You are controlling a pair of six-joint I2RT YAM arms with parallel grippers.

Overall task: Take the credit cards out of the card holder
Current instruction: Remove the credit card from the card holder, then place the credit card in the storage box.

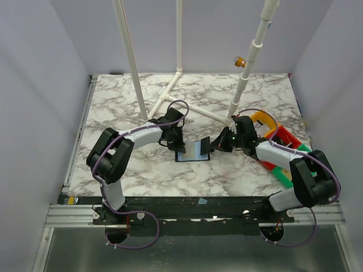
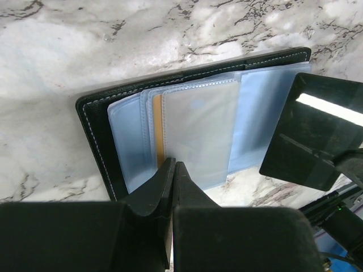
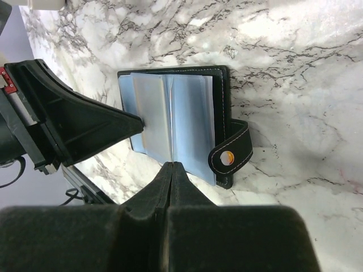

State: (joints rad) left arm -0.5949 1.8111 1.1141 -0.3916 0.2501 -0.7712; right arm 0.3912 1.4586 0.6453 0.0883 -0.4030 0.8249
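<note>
The card holder [image 1: 194, 153] lies open on the marble, with a black cover [image 2: 95, 127] and pale blue sleeves fanned out inside. A tan credit card [image 2: 159, 136] shows as a narrow strip between sleeves, beside a pale grey card [image 2: 198, 127]. My left gripper [image 2: 174, 165] is shut, its tips at the near edge of the grey card's sleeve. My right gripper [image 3: 172, 165] is shut too, its tips holding the edge of an upright black card [image 3: 170, 113]. Whether the left one pinches a sleeve is unclear. The snap strap [image 3: 229, 156] hangs off the holder's right side.
Yellow [image 1: 260, 118], red [image 1: 282, 136] and green [image 1: 283, 173] bins sit at the right, behind my right arm. A white pipe frame [image 1: 170, 93] stands on the far half of the table. The two grippers face each other closely across the holder.
</note>
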